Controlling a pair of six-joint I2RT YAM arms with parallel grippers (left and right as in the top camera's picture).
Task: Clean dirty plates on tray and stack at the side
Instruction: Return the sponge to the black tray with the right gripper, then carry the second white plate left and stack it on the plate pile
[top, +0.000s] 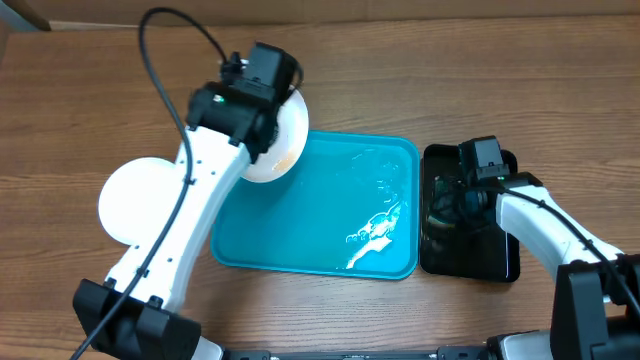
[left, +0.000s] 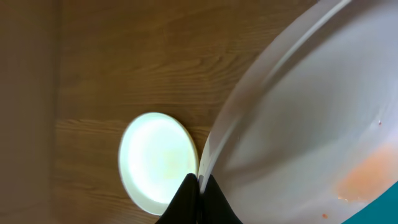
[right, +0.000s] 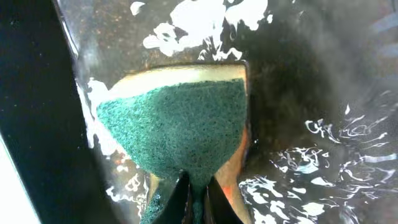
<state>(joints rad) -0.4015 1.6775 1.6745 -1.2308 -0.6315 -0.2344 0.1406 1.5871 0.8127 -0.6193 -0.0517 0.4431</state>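
My left gripper (top: 262, 108) is shut on the rim of a white plate (top: 283, 140) held tilted over the far left corner of the turquoise tray (top: 300, 240). In the left wrist view the plate (left: 305, 124) fills the right side, with an orange-red smear (left: 367, 177) low on its face, and the fingertips (left: 200, 186) pinch its edge. A second plate (top: 135, 200), pale and clean, lies on the table to the left, also seen below the left wrist as the pale plate (left: 158, 162). My right gripper (top: 470, 195) is shut on a green-topped sponge (right: 180, 121) over the black tray (top: 500, 255).
The turquoise tray holds foamy water (top: 375, 230) toward its right side. The black tray is wet with suds (right: 199, 15). A black cable (top: 170, 60) loops above the left arm. Bare wooden table surrounds both trays.
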